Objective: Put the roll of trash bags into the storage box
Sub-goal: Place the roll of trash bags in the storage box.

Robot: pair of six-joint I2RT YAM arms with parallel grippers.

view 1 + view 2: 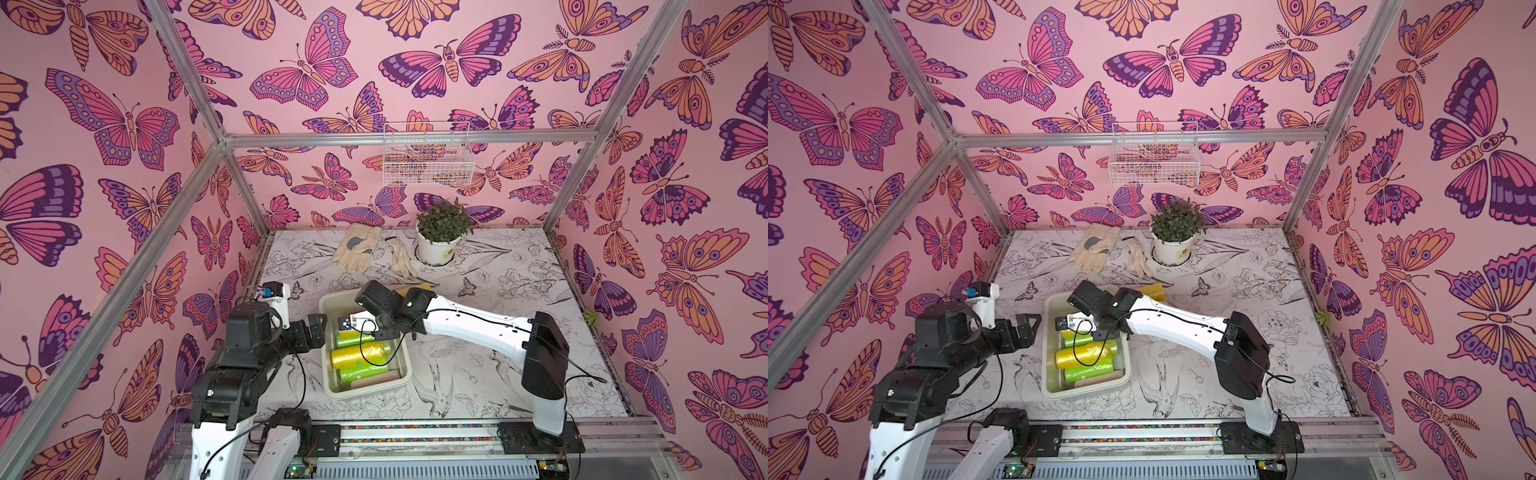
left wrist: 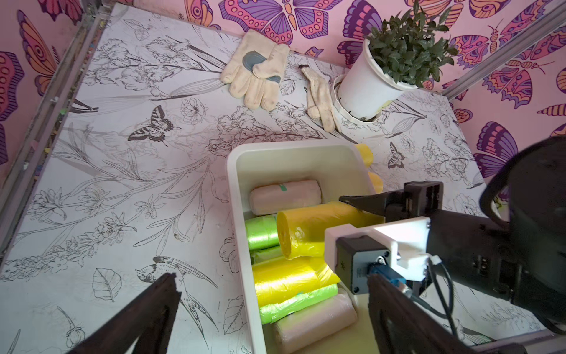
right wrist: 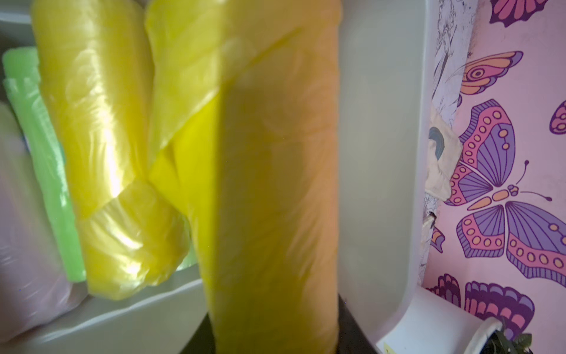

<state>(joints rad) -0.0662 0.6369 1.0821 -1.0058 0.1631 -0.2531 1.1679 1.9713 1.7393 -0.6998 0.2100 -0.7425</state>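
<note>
The off-white storage box [image 1: 365, 392] [image 1: 1084, 392] stands at the table's middle front, with green, yellow [image 1: 359, 353] and pale pink rolls lying in it. My right gripper [image 3: 275, 331] is shut on a yellow roll of trash bags [image 3: 269, 184] [image 2: 312, 226], held lengthwise over the far part of the box just above the rolls inside. One of its fingers [image 2: 364, 203] shows in the left wrist view. In both top views the wrist camera hides most of that roll. My left gripper [image 1: 318, 328] [image 2: 271, 277] stands open at the box's left rim, holding nothing.
Two more yellow rolls [image 2: 364, 153] [image 1: 419, 287] lie on the table just right of the box. Two cream gloves [image 1: 357, 249] [image 1: 401, 259] and a white plant pot [image 1: 436, 247] sit at the back. A white wire basket [image 1: 428, 158] hangs on the back wall.
</note>
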